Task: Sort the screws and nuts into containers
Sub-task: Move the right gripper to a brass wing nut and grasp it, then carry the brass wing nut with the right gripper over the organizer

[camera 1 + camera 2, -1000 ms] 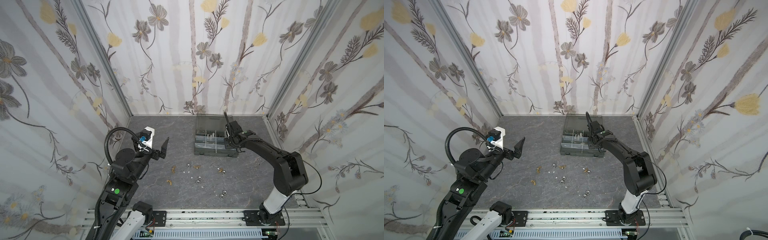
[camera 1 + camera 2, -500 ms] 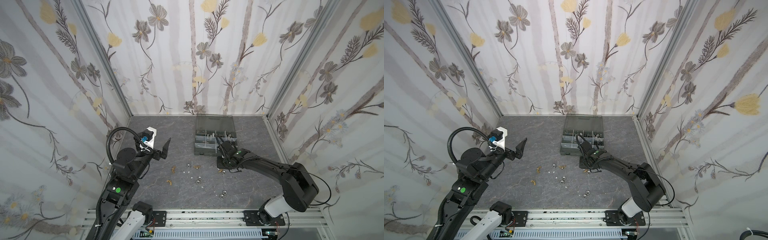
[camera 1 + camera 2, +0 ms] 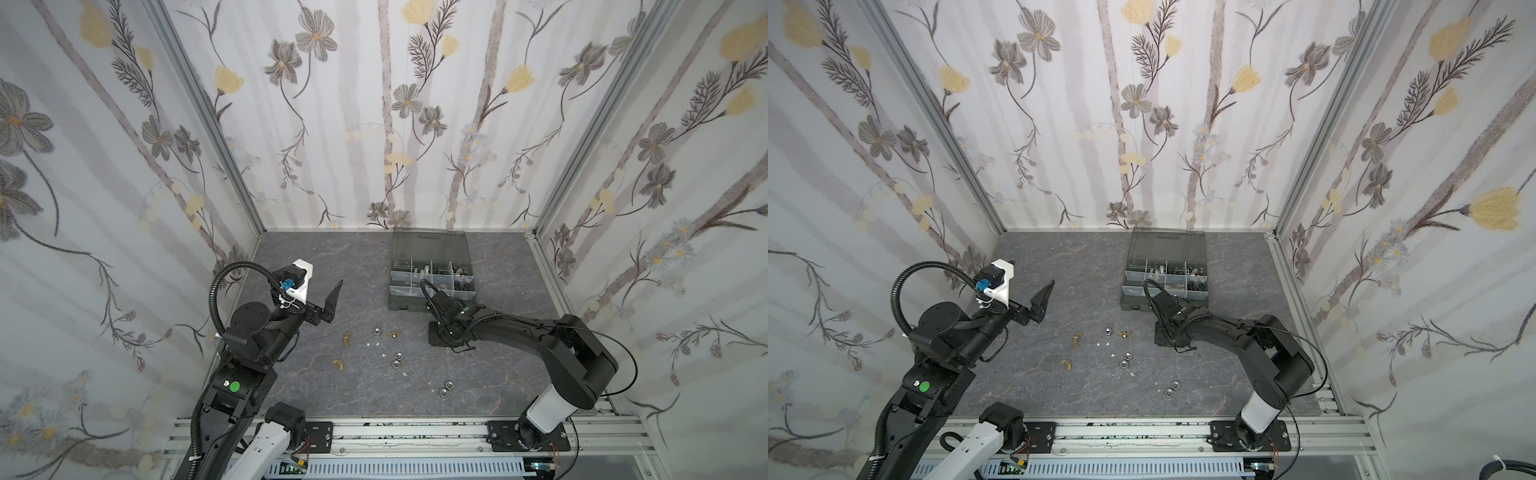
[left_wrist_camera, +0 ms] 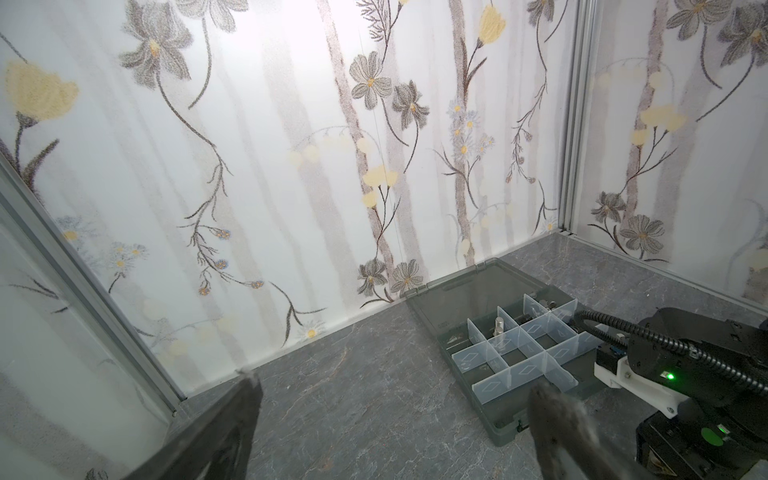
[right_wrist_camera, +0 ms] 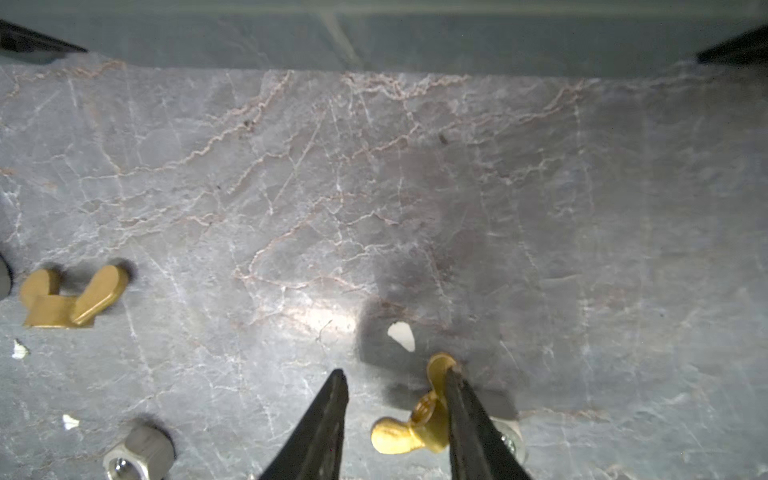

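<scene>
The right end effector [image 5: 395, 371] stood with its two black fingers parted over the grey bench [image 5: 374, 187]. A brass wing nut [image 5: 415, 428] lay between them, touching only one finger [image 5: 469, 424], and nothing was clamped. That nut showed only in the right wrist view. In both top views, just below and right of the frame's centre, the arm's own wrist covered the right end effector [image 3: 440, 334] and whatever lay beneath it. A silver piece [image 5: 511, 440] behind the same finger was mostly hidden and could not be identified. The wrist view also caught a second wing nut [image 5: 66, 297], a silver hex nut [image 5: 141, 451] cut off at the frame's edge, and white specks [image 5: 402, 334].

The top views gave the wider spread. Loose wing nuts [image 3: 347, 338] and five silver nuts [image 3: 396, 364] were scattered on the bench at lower centre of the frame. They lay well apart from the organiser case [image 3: 407, 303] just right of centre, whose lid [image 3: 430, 245] lay open toward the back wall. Small metal parts sat in the rear compartments [image 3: 432, 270], too small from above to tell screws from nuts. The left wrist view showed one silver screw [image 4: 497, 326] standing on end in a compartment.

The left end effector [image 3: 334, 291], raised left of centre, read as a single dark wedge from above. The left wrist view showed its blurred fingers [image 4: 232, 415] wide apart, holding nothing.
</scene>
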### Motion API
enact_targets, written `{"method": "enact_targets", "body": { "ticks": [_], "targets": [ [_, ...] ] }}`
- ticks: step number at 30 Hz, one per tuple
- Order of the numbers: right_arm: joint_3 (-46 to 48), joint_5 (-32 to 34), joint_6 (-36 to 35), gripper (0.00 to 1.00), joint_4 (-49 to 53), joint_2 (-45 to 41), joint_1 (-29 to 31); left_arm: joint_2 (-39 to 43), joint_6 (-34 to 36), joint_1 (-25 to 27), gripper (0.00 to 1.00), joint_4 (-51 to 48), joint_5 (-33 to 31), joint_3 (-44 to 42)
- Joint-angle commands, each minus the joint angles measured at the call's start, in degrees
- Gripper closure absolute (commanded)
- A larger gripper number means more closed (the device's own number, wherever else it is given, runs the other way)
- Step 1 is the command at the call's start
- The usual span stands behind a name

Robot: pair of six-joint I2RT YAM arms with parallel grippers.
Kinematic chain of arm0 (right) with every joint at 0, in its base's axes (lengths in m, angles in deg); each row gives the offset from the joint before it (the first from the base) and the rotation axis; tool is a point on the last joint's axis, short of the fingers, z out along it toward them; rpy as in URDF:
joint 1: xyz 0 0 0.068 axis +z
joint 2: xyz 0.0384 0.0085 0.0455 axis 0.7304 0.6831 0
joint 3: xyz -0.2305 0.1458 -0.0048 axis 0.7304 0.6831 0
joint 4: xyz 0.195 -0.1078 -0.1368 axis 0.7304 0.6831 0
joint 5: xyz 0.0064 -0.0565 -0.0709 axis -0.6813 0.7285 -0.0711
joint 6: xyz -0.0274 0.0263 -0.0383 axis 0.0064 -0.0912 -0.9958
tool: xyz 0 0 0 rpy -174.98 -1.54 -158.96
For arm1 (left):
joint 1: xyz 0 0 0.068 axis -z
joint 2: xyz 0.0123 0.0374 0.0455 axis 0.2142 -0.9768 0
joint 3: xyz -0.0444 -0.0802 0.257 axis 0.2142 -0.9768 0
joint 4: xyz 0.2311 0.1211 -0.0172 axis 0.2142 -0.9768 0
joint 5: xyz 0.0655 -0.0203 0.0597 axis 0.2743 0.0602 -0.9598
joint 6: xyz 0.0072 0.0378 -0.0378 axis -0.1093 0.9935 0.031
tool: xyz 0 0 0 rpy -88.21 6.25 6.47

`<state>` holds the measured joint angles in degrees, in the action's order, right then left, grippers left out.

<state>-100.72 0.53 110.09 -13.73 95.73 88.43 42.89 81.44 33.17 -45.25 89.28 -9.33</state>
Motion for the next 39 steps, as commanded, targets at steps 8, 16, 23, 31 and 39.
{"method": "enact_targets", "body": {
  "ticks": [8, 16, 23, 31, 39],
  "targets": [
    [-0.7, 2.5, 0.3, 0.56, 4.3, 0.1, 1.3, 0.4, 0.6, 0.1, 0.00, 2.0, 0.1, -0.8],
    [-0.8, 0.9, 1.0, 0.62, 3.8, 1.5, 2.1, 0.1, 0.7, 0.1, 0.00, 2.6, 0.2, -1.0],
    [-0.3, 0.3, 0.9, 0.73, 3.1, 3.3, 2.3, 0.1, 1.1, 0.0, 0.00, 2.2, -0.2, -0.9],
    [-1.9, 1.8, -0.7, 0.85, 4.1, 4.0, 2.3, -0.2, 1.3, 0.1, 0.00, 2.3, -0.1, -0.7],
    [-12.3, 6.8, -6.8, 0.87, 11.5, 2.7, -0.3, -0.9, 1.8, 0.0, 0.00, 1.7, -0.6, 0.2]
  ]
}}
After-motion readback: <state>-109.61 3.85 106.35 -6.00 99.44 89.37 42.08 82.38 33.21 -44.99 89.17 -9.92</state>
